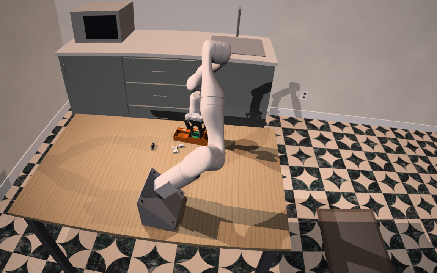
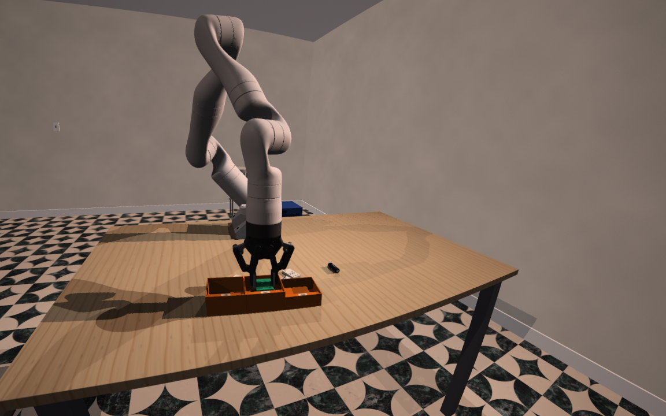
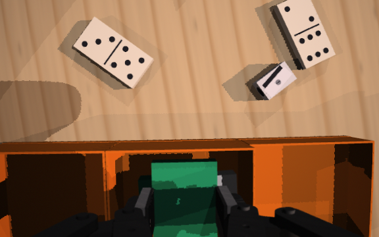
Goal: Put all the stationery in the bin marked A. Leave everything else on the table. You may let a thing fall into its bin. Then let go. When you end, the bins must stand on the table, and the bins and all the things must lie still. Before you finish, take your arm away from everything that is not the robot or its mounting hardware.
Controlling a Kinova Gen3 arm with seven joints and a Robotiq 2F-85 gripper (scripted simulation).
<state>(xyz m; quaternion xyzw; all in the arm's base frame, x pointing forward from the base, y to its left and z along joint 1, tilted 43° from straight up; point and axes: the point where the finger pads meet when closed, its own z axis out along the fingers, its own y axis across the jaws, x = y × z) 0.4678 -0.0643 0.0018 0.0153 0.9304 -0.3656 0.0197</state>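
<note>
My gripper (image 3: pixel 184 202) is shut on a green block (image 3: pixel 184 192), perhaps an eraser. It holds the block upright inside the middle compartment of the orange three-compartment bin. In the exterior view the gripper (image 2: pixel 264 278) reaches down into the bin (image 2: pixel 263 294), with the green block (image 2: pixel 264 283) between the fingers. I cannot read the bin's labels, nor tell whether the block touches the bin's floor. A small white pencil sharpener (image 3: pixel 274 80) lies on the table just beyond the bin.
Two white dominoes (image 3: pixel 113 52) (image 3: pixel 303 33) lie on the table beyond the bin, one close to the sharpener. A small black cylinder (image 1: pixel 152 146) lies further left. The arm's grey base block (image 1: pixel 160 205) stands near the table's front edge.
</note>
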